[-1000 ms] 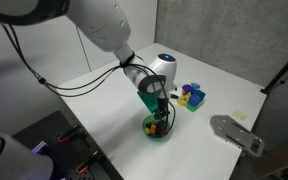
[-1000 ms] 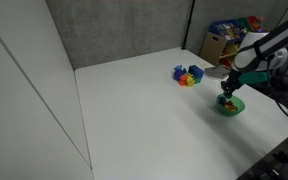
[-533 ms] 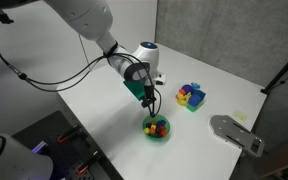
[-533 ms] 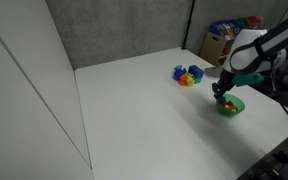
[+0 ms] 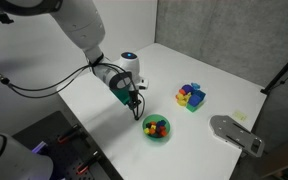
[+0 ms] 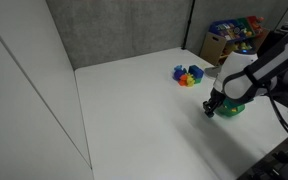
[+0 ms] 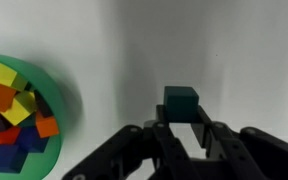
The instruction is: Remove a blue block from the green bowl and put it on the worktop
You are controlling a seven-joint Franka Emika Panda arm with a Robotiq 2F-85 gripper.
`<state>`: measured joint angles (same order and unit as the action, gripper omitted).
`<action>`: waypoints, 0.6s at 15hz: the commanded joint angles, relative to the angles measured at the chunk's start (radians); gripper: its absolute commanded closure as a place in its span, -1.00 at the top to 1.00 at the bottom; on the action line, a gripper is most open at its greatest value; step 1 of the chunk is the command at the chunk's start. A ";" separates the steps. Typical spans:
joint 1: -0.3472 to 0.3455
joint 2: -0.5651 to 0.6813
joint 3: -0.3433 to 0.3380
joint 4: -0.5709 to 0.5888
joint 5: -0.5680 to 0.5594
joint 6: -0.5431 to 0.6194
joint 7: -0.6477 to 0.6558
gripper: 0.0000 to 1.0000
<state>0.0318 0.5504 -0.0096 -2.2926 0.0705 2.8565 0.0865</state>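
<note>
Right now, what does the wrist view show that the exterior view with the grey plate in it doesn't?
Only the wrist view shows the blue block clearly, gripped in the gripper, outside the bowl. Only the exterior view shows the arm, the pile of coloured blocks and the grey metal plate. Both show the green bowl with coloured blocks inside it, and the white worktop.

Tiny dark blue block (image 7: 180, 101), nearly black, upright and square-on, clamped between the fingertips of the hand (image 7: 181, 127), bright green bowl (image 7: 72, 112) holding coloured blocks (image 7: 14, 108) near the hand's side, untouched, plain white desk (image 7: 234, 50) beneath both.
</note>
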 commanded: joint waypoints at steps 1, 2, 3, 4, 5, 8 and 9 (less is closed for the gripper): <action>0.035 0.063 -0.014 -0.009 -0.004 0.080 0.038 -0.80; 0.039 0.079 -0.015 -0.007 -0.003 0.093 0.039 -0.79; 0.043 0.090 -0.017 -0.005 -0.002 0.102 0.039 -0.78; 0.044 0.098 -0.018 -0.004 -0.001 0.106 0.038 -0.60; 0.047 0.105 -0.020 -0.004 -0.002 0.112 0.037 0.09; 0.044 0.096 -0.023 -0.011 -0.005 0.099 0.028 0.41; 0.038 0.082 -0.021 -0.014 -0.005 0.084 0.023 0.55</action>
<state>0.0639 0.6587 -0.0196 -2.2996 0.0705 2.9599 0.0990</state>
